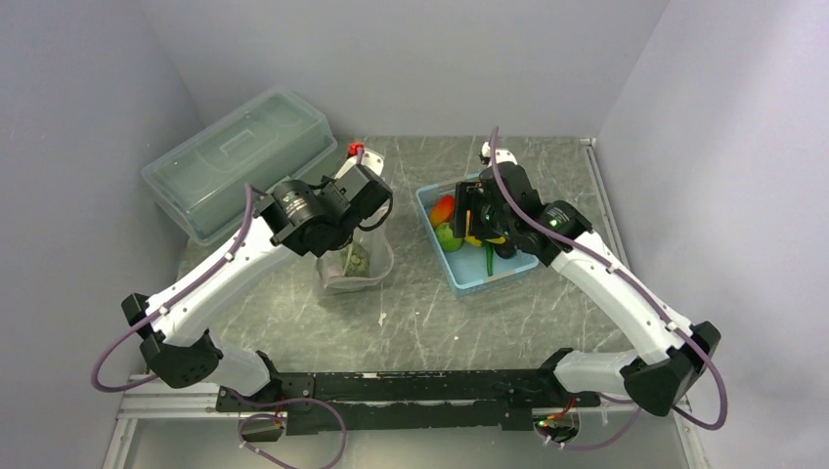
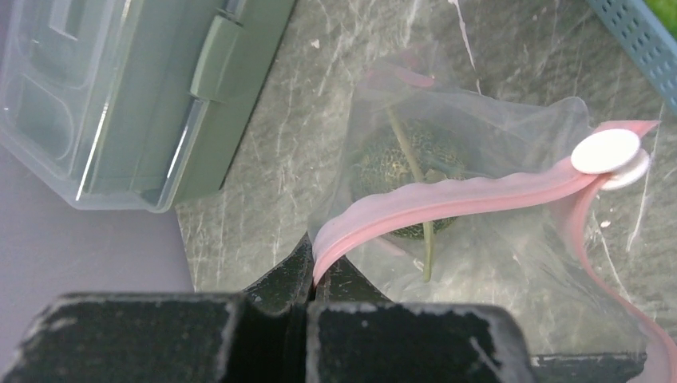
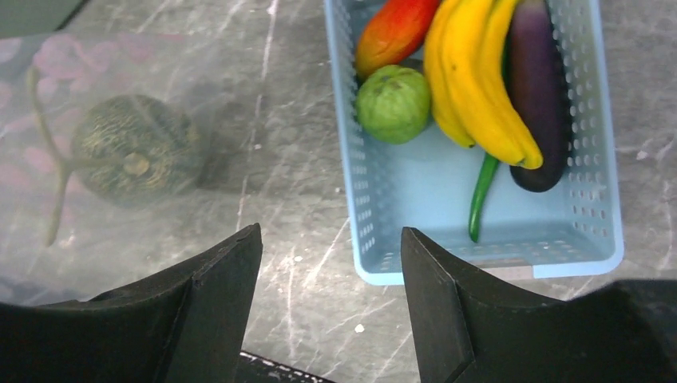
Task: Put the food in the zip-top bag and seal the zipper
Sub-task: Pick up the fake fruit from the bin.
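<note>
A large translucent grey-green plastic box (image 1: 239,161) with a latched lid sits askew at the far-left corner of the grey marbled table (image 1: 430,322). A light-blue slatted plastic basket (image 1: 486,280) stands toward the far-right side, well apart from the box.

Mostly hidden beneath the left end effector (image 2: 313,275) in the top view: zip-top bag (image 1: 376,269), with its zipper (image 2: 447,203) too small to make out there. Cut off by the right wrist view's top edge: bananas (image 3: 467,80), red-orange piece (image 3: 395,32), purple eggplant (image 3: 539,96). Cropped at the left wrist view's edges: basket (image 2: 639,36), lidded box (image 2: 104,96).
</note>
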Robot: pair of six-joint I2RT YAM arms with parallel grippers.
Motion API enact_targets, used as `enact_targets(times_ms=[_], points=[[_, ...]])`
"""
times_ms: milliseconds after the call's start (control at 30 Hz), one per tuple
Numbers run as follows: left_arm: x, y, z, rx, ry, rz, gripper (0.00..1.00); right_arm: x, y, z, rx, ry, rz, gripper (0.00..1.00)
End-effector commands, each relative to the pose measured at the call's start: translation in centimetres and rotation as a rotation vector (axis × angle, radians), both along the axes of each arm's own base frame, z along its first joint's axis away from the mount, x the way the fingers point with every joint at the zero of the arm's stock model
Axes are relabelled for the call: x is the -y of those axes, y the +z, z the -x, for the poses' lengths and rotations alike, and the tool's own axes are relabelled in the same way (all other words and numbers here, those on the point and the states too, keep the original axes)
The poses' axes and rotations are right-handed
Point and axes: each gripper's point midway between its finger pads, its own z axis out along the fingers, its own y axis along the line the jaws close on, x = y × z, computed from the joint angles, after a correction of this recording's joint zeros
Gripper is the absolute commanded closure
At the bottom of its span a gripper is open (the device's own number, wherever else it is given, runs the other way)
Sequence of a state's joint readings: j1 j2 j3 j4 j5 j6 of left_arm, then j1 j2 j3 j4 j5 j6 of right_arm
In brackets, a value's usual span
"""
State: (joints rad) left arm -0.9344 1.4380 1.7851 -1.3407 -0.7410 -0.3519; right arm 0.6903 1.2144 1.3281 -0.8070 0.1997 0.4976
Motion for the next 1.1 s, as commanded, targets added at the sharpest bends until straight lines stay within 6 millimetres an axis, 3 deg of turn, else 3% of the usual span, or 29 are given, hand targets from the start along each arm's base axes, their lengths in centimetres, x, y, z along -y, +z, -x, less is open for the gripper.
enact_targets(times_ms=[0, 300, 500, 833, 1067], points=[[1.3, -1.2, 0.0, -0.033, -0.033, 0.040, 1.00, 0.6, -1.3, -2.1, -0.013, 0.000, 0.021, 0.30], [4.4, -3.8, 0.5, -0.124, -0.101, 0.136, 1.00, 2.5, -4.3, -7.7, -0.065, -0.143, 0.034, 0.21], [6.3, -4.3, 1.2, -0.163, -0.156, 0.221, 1.00, 4.5, -6.6, -12.0, -0.088, -0.298, 0.060, 0.20], [6.4, -4.4, 1.6, -0.178, -0.171, 0.233, 1.00, 5.7, -10.4, -17.7, -0.118, -0.457, 0.087, 0.16], [6.3, -4.7, 1.7, -0.184, -0.176, 0.223, 1.00, 5.9, -11.5, -21.0, -0.107, -0.518, 0.109, 0.16]])
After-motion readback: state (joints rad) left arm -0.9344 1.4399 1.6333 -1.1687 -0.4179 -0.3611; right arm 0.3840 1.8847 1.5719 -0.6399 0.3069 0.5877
